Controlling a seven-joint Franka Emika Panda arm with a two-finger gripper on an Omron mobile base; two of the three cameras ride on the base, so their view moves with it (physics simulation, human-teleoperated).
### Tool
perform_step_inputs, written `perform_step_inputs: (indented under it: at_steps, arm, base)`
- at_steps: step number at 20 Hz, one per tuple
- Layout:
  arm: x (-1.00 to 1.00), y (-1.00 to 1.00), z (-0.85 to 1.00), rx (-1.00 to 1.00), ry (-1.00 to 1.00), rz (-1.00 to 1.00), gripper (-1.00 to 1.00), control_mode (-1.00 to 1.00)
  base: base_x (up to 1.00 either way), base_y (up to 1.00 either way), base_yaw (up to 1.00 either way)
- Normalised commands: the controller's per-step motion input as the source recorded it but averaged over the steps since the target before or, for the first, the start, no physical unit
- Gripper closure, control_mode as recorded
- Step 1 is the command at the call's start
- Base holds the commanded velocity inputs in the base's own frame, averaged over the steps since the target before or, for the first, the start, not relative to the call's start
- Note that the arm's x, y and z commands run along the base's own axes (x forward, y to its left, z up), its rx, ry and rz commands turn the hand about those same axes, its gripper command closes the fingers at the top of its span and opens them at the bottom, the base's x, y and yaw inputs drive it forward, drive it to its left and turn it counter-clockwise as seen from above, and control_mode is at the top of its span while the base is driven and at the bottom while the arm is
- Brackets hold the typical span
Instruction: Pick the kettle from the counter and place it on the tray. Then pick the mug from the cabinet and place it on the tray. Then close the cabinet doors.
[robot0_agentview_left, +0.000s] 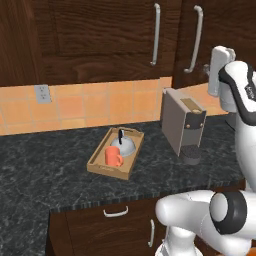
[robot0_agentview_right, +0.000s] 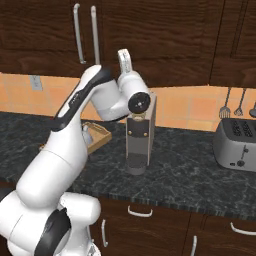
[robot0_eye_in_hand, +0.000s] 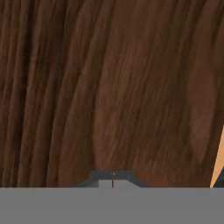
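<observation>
The light-wood tray (robot0_agentview_left: 135, 155) lies on the dark speckled counter (robot0_agentview_left: 50, 165). In it stand the silvery kettle (robot0_agentview_left: 123, 145) with its black handle and, in front of it, the orange-red mug (robot0_agentview_left: 113, 157). The left cabinet door looks shut, but the right one is still slightly ajar, their silver bar handles (robot0_agentview_left: 156, 35) side by side. My gripper (robot0_eye_in_hand: 112, 178) is raised close against the dark wood-grain door panel (robot0_eye_in_hand: 109, 87); its fingertips sit together, shut on nothing. From the right base view, the hand (robot0_agentview_right: 124, 59) points up at the cabinet front, and the tray (robot0_agentview_right: 98, 136) is partly hidden behind my arm.
A tall grey coffee machine (robot0_agentview_left: 182, 122) stands right of the tray, under my raised arm. A silver toaster (robot0_agentview_right: 237, 145) sits at the far right, with utensils (robot0_agentview_right: 225, 107) hanging on the tiled wall. Drawers with silver handles (robot0_agentview_left: 116, 212) lie below the counter.
</observation>
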Motion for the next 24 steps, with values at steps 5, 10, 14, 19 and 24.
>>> perform_step_inputs:
  at_steps: [5, 10, 14, 19, 24]
  arm:
    - [1.0, 0.08, -0.08, 0.07, 0.15, 0.0, 1.0, -1.0]
    - [1.0, 0.03, -0.16, 0.09, 0.0, -0.01, 1.0, -1.0]
    - [1.0, 0.07, -0.24, 0.06, 0.0, -0.02, 1.0, -1.0]
    - [1.0, 0.32, -0.33, 0.0, 0.01, -0.07, 1.0, -1.0]
    - [1.0, 0.52, -0.53, 0.0, 0.11, -0.1, 1.0, -1.0]
  base:
    - [0.0, 0.0, 0.0]
    - [0.0, 0.0, 0.0]
    - [0.0, 0.0, 0.0]
    - [0.0, 0.0, 0.0]
    - [0.0, 0.0, 0.0]
